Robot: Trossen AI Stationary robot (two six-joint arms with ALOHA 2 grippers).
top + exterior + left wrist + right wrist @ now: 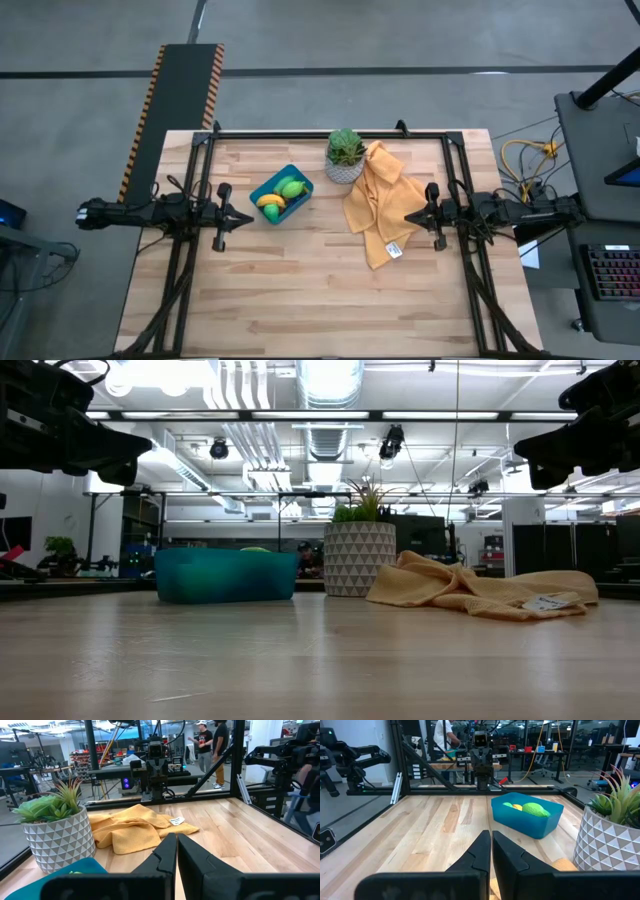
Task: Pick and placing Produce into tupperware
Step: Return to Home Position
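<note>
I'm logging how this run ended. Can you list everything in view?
table: one, light wood, under everything
blue container: one, bright blue, left of the plant
produce: at least three pieces, green and yellow, inside the blue container
potted plant: one, green in a white patterned pot, mid-table by one long edge
cloth: one, yellow, crumpled beside the pot
tag: one, white, on the cloth
people: at least three, two in dark tops and one in a white top, in the room beyond
left gripper: one, dark, shut and empty, left of the container
right gripper: one, dark, shut and empty, over the cloth's right edge
</note>
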